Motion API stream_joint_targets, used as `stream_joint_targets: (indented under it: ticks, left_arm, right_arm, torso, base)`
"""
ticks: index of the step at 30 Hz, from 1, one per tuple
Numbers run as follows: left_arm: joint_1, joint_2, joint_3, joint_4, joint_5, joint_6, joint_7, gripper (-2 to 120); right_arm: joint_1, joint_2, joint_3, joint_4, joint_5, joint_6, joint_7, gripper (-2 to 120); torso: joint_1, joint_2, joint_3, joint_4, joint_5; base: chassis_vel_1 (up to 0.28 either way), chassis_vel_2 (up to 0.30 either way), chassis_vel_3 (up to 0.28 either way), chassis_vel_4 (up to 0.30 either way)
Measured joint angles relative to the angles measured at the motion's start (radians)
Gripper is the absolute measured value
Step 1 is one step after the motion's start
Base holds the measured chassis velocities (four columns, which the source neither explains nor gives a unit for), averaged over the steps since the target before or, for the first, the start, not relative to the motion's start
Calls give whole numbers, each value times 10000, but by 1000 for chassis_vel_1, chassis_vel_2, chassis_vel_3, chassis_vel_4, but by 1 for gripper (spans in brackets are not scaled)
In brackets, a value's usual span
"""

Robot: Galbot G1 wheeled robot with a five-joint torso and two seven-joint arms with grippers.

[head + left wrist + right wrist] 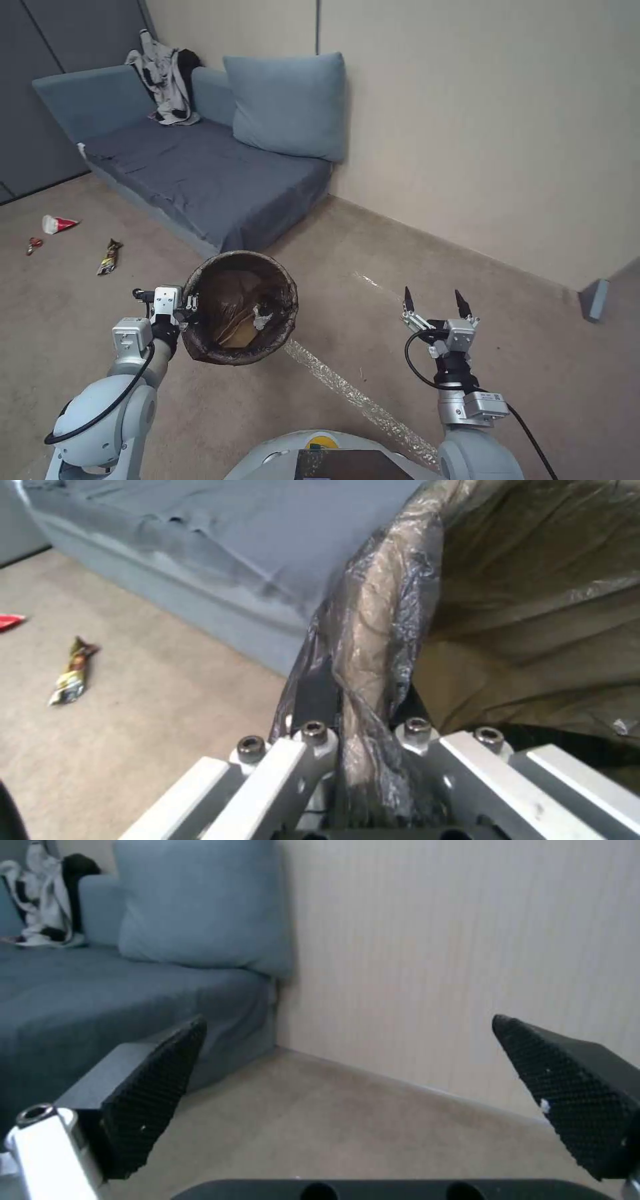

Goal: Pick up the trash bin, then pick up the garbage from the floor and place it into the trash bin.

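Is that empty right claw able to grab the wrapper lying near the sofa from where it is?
Probably not yet. The right gripper hangs open, far from the wrapper, with the left gripper and its trash bin between.

Home living room: low blue-grey sofa (200, 170) with big cushion (290, 107) against a plain cream wall (480, 127), clothing (167, 77) heaped on the backrest (rumpled), beige carpet (413, 280) underfoot.
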Motion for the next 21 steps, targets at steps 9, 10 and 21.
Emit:
stream_joint_targets:
  ticks: [9,10,21]
  left_arm:
    - [-25,6,-14,0,30,31,9,3]
    - [-25,6,-14,0,30,31,9,3]
    - [-61,-60,47,25,122,35,16,3]
  right_arm:
    - [73,-30,12,-66,27,-79,95,100]
    - [73,-30,12,-66,27,-79,95,100]
    - [113,-143,54,-135,45,-147,109,100]
  torso:
    - [0,0,0,2,0]
    - [0,0,0,2,0]
    - [0,0,0,1,0]
  base:
    - [63,70,64,78]
    - [56,78,63,58]
    - [73,76,76,77]
